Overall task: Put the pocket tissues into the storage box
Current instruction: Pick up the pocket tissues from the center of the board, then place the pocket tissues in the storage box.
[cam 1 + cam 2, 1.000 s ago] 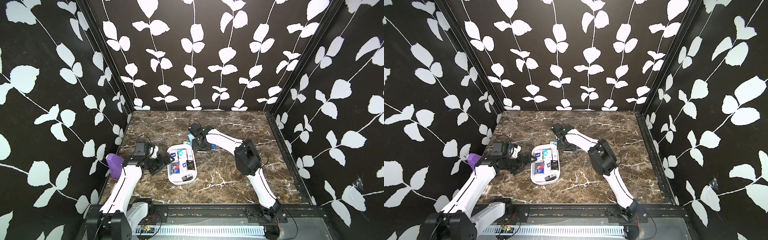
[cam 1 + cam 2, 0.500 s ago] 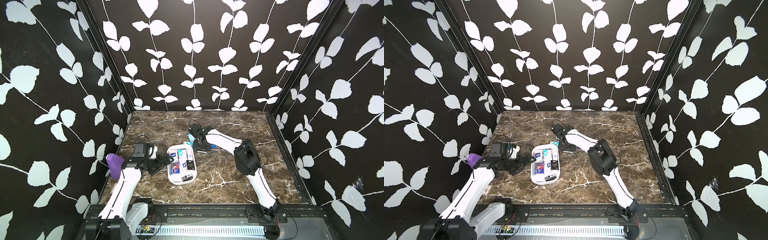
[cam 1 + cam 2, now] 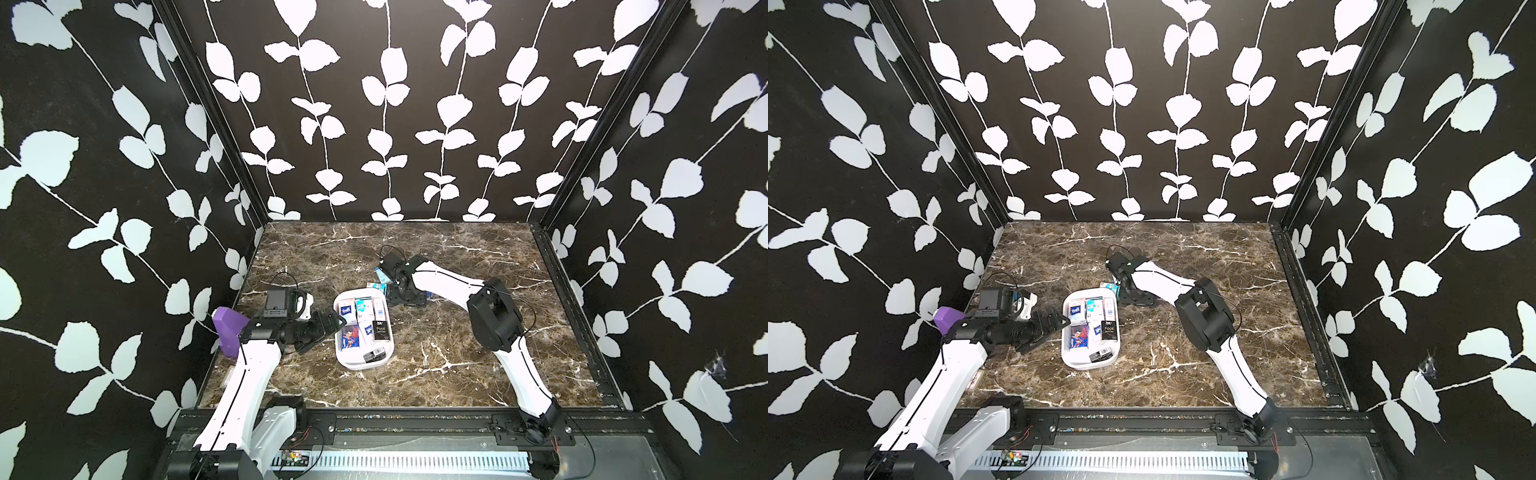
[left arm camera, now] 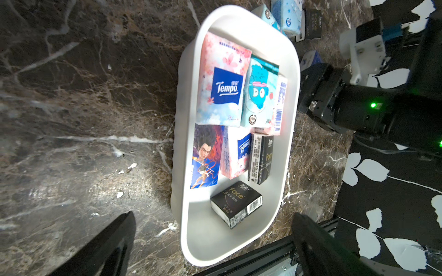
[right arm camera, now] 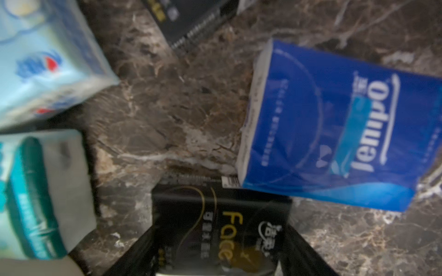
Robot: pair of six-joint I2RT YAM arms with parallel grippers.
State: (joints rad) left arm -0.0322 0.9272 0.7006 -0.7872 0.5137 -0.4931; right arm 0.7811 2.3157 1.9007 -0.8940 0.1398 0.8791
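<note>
change: arms almost not moved | left fingers point(image 4: 107, 246) open, empty, just beside box point(image 4: 208, 241) | right fingers point(image 5: 134, 253) around black pack point(image 5: 191, 210), grip unclear | meaning: pick only starting, packs point(image 5: 334, 133) remain on table point(image 5: 167, 107)

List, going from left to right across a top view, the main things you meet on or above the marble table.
Purple object → left wrist camera → white storage box → right arm's dark elbow.

Robot test cell, leaf-patterned walls point(image 3: 374, 124), marble tabletop point(image 3: 457, 374)
</note>
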